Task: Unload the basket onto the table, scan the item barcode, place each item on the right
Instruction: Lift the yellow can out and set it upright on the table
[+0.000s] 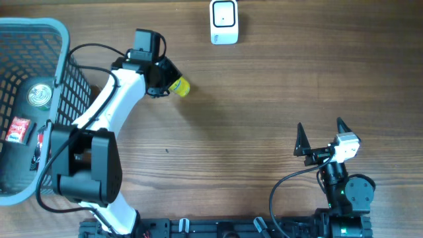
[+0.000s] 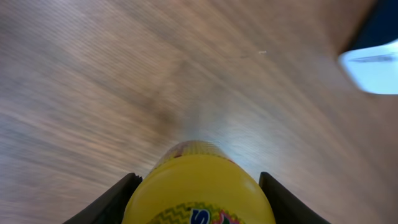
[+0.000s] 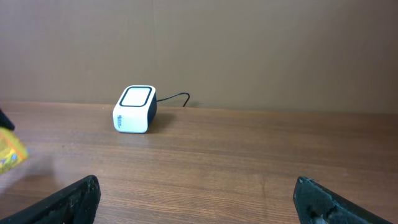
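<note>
Our left fingers (image 2: 112, 202) are clamped on a yellow bottle (image 1: 179, 86), upper left-centre in the overhead view. It is lifted clear of the tabletop (image 1: 264, 99). The white scanner (image 1: 224, 22) sits at top centre, well apart from the bottle, up & to the right. Our right fingers (image 3: 68, 202) are spread wide w/ nothing between them, lower right. A blue basket (image 1: 63, 39) is at the left edge w/ items inside.

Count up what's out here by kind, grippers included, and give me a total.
2 grippers: left gripper, right gripper
1 yellow container, held in the left gripper
1 barcode scanner
1 basket
3 items clearly seen in the basket: round-topped can, red packet, black-and-red packet; more may be hidden
Total: 8
</note>
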### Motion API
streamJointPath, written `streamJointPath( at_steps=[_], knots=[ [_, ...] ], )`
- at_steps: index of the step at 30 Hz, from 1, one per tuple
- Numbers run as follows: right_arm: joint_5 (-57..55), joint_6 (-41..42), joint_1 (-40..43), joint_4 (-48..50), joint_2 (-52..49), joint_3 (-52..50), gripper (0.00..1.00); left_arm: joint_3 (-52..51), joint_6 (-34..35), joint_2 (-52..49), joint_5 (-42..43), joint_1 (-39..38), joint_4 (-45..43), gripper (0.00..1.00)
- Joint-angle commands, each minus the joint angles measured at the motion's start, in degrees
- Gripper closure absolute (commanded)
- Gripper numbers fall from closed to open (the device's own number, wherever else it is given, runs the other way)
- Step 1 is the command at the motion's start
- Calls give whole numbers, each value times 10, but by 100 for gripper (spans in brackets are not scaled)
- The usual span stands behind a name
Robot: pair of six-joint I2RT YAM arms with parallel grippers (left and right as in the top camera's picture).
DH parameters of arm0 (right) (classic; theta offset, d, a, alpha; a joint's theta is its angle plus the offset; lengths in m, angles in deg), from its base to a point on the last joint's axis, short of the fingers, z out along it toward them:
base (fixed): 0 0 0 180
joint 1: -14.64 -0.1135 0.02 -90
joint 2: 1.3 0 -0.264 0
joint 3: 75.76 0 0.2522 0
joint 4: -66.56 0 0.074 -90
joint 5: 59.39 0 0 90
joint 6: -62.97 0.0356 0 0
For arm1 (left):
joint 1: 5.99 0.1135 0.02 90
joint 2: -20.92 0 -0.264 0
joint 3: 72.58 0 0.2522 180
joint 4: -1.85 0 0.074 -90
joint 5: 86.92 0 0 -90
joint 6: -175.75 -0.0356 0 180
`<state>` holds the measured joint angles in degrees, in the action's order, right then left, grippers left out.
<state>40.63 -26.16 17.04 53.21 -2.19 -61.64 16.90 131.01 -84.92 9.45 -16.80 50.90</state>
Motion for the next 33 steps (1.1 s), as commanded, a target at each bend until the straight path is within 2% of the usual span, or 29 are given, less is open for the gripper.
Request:
streamJointPath(
  at_steps=[1, 4, 5, 8, 11, 14, 17, 19, 21, 22, 27, 32, 33],
  knots=[
    [-6, 8, -4, 2, 3, -1, 0, 1, -36, 3, -117, -19, 24, 46],
    [-6, 8, -4, 2, 3, -1, 0, 1, -79, 3, -146, -34, 38, 45],
    [-6, 8, -4, 2, 3, -1, 0, 1, -90, 3, -163, -39, 40, 42],
    [-6, 8, -4, 2, 3, -1, 0, 1, -103, 3, -206, -53, 48, 39],
    [-6, 8, -4, 2, 3, -1, 0, 1, -119, 3, -202, -64, 55, 39],
    [-6, 8, -4, 2, 3, -1, 0, 1, -228, 3, -162, -88, 50, 38],
    [-6, 8, -4, 2, 3, -1, 0, 1, -315, 3, -158, -104, 55, 26],
    [-6, 8, -4, 2, 3, -1, 0, 1, -347, 3, -158, -107, 62, 22],
    [-6, 8, -4, 2, 3, -1, 0, 1, -374, 3, -158, -107, 66, 7],
    [-6, 8, -4, 2, 3, -1, 0, 1, -378, 5, -159, -107, 66, 0],
    [-6, 8, -4, 2, 3, -1, 0, 4, -356, 65, -165, -102, 76, 0],
    [-6, 8, -4, 2, 3, -1, 0, 58, -315, 240, -176, -102, 148, 0],
    [-6, 8, -4, 2, 3, -1, 0, 74, -295, 281, -207, -99, 150, 0]
  ],
)
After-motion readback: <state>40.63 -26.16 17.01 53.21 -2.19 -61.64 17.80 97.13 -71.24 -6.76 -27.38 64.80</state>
